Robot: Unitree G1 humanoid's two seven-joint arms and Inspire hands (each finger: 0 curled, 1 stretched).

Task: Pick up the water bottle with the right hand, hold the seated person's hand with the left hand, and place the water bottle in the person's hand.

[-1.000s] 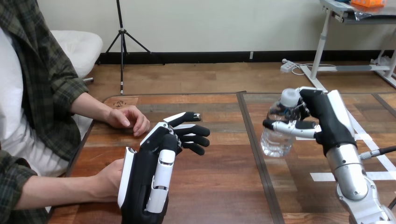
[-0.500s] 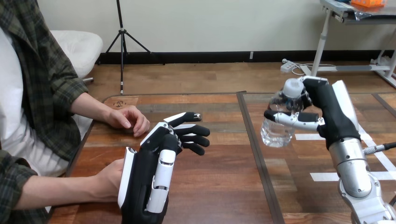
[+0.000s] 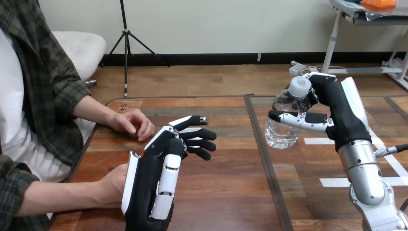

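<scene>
My right hand (image 3: 339, 118) is shut on the clear water bottle (image 3: 283, 129), thumb across its front and fingers curled round near the white cap. The bottle hangs slightly tilted above the right half of the wooden table (image 3: 231, 192). My left hand (image 3: 149, 187) is low at the centre left, back shell facing me, its fingers relaxed and pointing right with nothing in them. The person's hand at the lower left (image 3: 113, 185) lies right against the left side of that hand; no finger of mine curls round it. The person's other hand (image 3: 132, 122) rests loosely on the table farther back.
A dark seam (image 3: 262, 149) runs front to back across the table between my two hands. White tape marks (image 3: 337, 182) lie on the right part. The person sits along the left edge.
My right hand has lifted the bottle higher and carried it a little to the left. The left hand and both of the person's hands have stayed put.
</scene>
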